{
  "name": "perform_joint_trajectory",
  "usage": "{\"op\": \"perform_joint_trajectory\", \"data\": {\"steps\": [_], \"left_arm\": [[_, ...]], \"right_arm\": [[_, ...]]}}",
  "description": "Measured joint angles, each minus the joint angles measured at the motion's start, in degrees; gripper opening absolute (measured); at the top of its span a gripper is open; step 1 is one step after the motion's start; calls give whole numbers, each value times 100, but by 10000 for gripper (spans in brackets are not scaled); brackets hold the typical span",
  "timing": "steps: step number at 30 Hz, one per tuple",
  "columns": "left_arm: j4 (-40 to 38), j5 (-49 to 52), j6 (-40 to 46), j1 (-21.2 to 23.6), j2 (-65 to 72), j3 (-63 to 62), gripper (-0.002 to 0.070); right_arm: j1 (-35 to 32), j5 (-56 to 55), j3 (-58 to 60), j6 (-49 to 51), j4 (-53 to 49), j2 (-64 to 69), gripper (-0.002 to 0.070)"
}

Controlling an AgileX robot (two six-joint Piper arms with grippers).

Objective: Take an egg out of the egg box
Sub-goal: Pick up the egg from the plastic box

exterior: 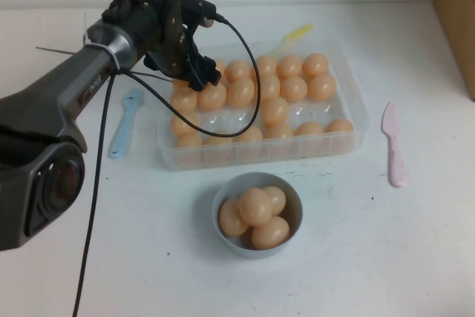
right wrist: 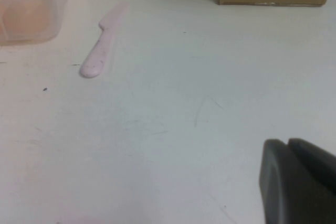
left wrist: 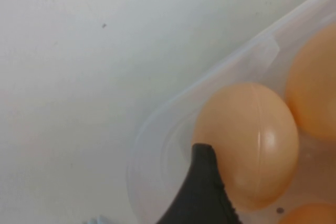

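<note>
The egg box (exterior: 361,113) is a clear plastic tray at mid-table, holding several peach-orange eggs and a few bare cells near its front. My left gripper (exterior: 201,75) hangs over the box's back-left corner. In the left wrist view one black finger (left wrist: 206,187) stands against the side of the corner egg (left wrist: 247,137). The other finger is out of frame, so the jaws stand apart and open. My right gripper (right wrist: 287,144) is out of the high view. It hovers low over bare table, its two fingers pressed together with nothing between them.
A grey-blue bowl (exterior: 223,197) with several eggs stands in front of the box. A blue spatula (exterior: 124,125) lies left of the box, a pink knife (exterior: 393,146) right of it, a yellow spoon (exterior: 297,34) behind it. A cardboard box (exterior: 457,20) stands at the back right.
</note>
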Motion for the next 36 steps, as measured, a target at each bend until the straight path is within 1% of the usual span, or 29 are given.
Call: {"op": "perform_joint_trajectory", "data": {"steps": [9,14,23,36], "left_arm": [[44,-159,0,9,68,-12,501],[121,-159,-200,9,68,-23,501],[234,395,-1014,53,77,-391,501],[31,804,-1287,239,91,-596,501]], "right_arm": [[0,0,0,0,0,0,-18],[0,0,0,0,0,0,-18],[0,0,0,0,0,0,-18],[0,0,0,0,0,0,-18]]}}
